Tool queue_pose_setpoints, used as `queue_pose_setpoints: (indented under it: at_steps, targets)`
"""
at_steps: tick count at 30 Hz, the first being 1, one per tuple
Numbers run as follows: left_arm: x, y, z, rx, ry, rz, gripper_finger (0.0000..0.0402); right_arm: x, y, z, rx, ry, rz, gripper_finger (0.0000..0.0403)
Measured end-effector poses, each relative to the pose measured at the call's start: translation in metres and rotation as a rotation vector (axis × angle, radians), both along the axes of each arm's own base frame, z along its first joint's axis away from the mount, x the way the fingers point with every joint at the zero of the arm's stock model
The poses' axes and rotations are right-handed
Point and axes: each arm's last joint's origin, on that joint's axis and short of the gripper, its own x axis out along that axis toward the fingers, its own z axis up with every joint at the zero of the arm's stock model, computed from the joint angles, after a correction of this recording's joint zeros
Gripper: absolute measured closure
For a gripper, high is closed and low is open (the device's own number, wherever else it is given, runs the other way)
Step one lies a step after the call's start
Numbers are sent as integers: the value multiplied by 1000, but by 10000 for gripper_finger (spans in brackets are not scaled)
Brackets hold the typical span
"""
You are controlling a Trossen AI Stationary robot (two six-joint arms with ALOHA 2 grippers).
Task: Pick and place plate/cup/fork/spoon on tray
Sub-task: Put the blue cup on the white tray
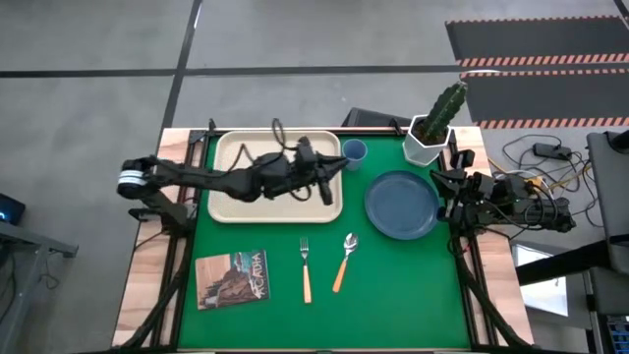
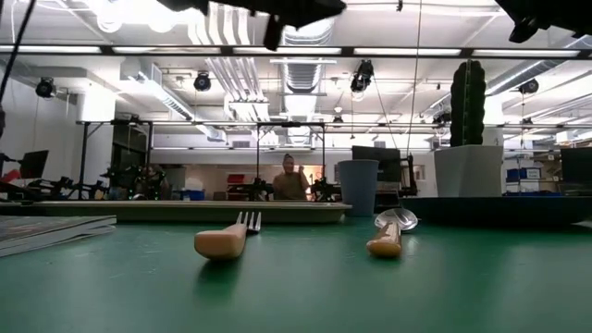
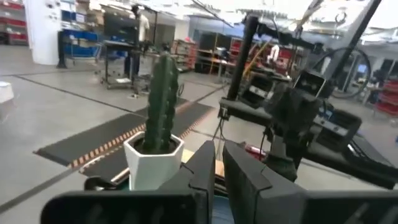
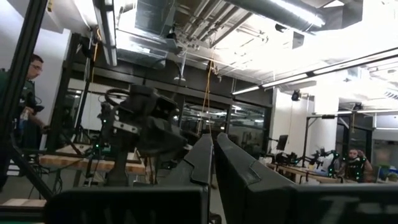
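Note:
The cream tray [image 1: 231,202] lies at the far left of the green mat. The light blue cup [image 1: 355,150] stands upright just right of it. The dark blue plate [image 1: 401,204] lies flat right of centre. The fork [image 1: 306,267] and the spoon [image 1: 345,261], both orange-handled, lie side by side near the front, and both show in the low view, the fork [image 2: 227,239] left of the spoon [image 2: 388,236]. My left gripper [image 1: 339,167] is shut and empty, raised over the tray's right end. My right gripper [image 1: 439,189] is shut and empty, raised by the plate's right rim.
A white hexagonal pot with a cactus [image 1: 432,128] stands at the far right corner, behind the plate. A picture-covered booklet [image 1: 232,278] lies at the near left. A person stands in the room far behind the table [image 2: 289,176].

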Motion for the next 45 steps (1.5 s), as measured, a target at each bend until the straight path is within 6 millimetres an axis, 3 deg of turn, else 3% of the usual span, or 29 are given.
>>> queue_pose_setpoints:
  at_steps: [7,13,18,24,31,41,45]
  targets:
    - [30,32,-33,-56,87,45,387,1,0,-1,-1,14,-1,394]
    - [61,51,-68,-145,143,-81,387,1,0,-1,-7,18,-4,394]
    - [80,67,-71,-150,286,-107,387,1,0,-1,-9,19,-6,394]
    - [79,77,-75,-42,561,-111,387,1,0,-2,-10,24,-6,394]
    - [69,91,-70,65,630,-105,374,1,0,-2,-14,25,-10,394]
    - [67,106,-71,112,634,-98,249,1,-1,-2,-8,26,-34,394]
    - [69,115,-80,109,638,-102,219,1,-1,-2,-14,27,-37,394]
